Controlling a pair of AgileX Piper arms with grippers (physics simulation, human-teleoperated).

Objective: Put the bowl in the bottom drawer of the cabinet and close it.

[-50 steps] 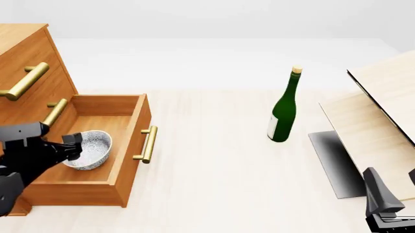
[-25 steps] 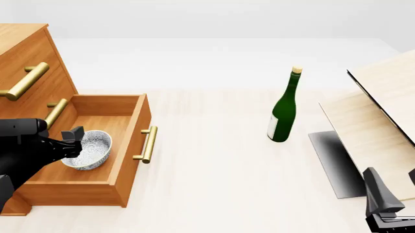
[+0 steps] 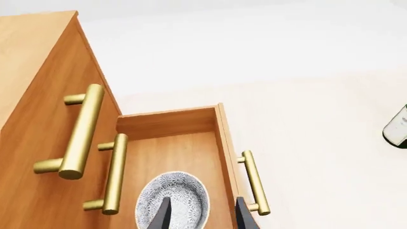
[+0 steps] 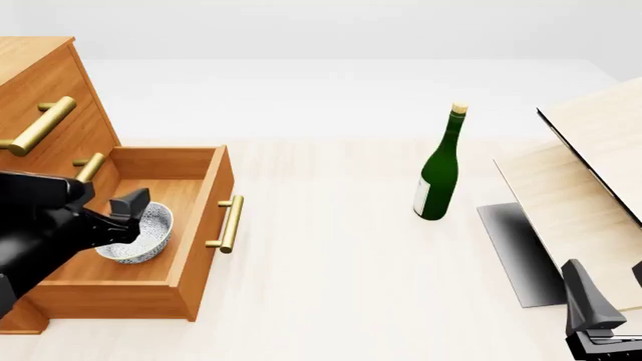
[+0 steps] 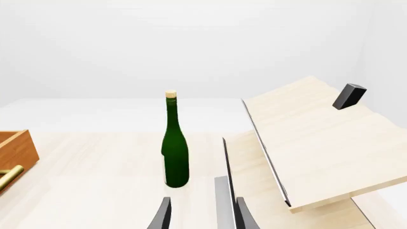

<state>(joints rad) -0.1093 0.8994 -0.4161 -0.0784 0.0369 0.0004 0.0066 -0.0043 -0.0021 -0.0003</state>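
Bowl (image 4: pixel 140 233) sits in the open bottom drawer (image 4: pixel 195 252); left gripper (image 3: pixel 198 214) hovers above, jaws parted, empty, ready to shut the drawer.

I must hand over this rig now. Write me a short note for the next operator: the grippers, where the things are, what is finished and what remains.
Left gripper: open, holding nothing, above the bowl.
Right gripper: open, holding nothing, at the near right edge of the table, away from the work.
Bowl: upright on the floor of the bottom drawer.
Bottom drawer: pulled out of the cabinet; its brass handle faces the open table.
Done: the bowl is inside the drawer and released.
Left: lift the left gripper clear, then push the drawer shut.
The wine bottle stands well to the right, out of the way.
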